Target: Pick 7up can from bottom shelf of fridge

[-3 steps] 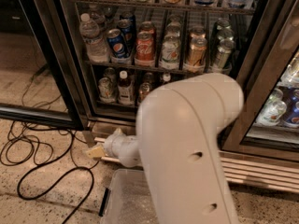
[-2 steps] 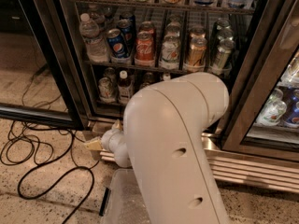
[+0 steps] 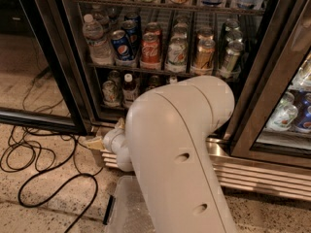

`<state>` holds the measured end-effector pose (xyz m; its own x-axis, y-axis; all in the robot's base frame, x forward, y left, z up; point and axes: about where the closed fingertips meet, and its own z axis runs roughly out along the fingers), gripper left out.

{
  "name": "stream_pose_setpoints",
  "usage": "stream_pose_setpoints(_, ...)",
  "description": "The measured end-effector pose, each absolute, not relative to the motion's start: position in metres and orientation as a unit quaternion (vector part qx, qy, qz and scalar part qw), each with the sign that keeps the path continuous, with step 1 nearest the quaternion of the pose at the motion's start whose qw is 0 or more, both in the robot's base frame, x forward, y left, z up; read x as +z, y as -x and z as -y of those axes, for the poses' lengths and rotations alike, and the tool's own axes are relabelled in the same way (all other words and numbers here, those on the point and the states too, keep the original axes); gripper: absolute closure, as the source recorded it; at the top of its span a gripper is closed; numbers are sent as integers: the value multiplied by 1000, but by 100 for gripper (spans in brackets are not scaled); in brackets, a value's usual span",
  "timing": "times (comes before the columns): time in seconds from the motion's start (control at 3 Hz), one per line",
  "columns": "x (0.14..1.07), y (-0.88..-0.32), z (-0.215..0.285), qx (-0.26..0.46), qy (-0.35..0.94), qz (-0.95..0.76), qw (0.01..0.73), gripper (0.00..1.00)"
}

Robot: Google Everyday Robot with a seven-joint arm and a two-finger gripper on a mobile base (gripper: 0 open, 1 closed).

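Down beside the fridge (image 3: 62,72) grille (image 3: 262,174), the gripper (image 3: 106,136) sits outside the bottom shelf (image 3: 114,106); it is fully open.

A shop or canteen drinks corner, I'd say: a tall black-framed glass-door fridge (image 3: 73,86) stacked with cans and bottles stands just behind the robot's gripper (image 3: 104,141), which sits low by the slatted stainless-steel base grille (image 3: 262,174), with black cables (image 3: 19,194) looping on the speckled stone floor (image 3: 48,212) beside it.
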<state>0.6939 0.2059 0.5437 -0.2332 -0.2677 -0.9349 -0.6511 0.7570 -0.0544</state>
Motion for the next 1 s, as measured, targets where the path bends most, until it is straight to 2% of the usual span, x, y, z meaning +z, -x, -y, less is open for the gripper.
stream_pose_setpoints(0.33,544,-697,-210,179,300,-758,550,0)
stream_pose_setpoints(0.67,550,-722,-222,160,282,-738,592,0)
stream_pose_setpoints(1.0,565,-743,-224,141,250,-713,640,7)
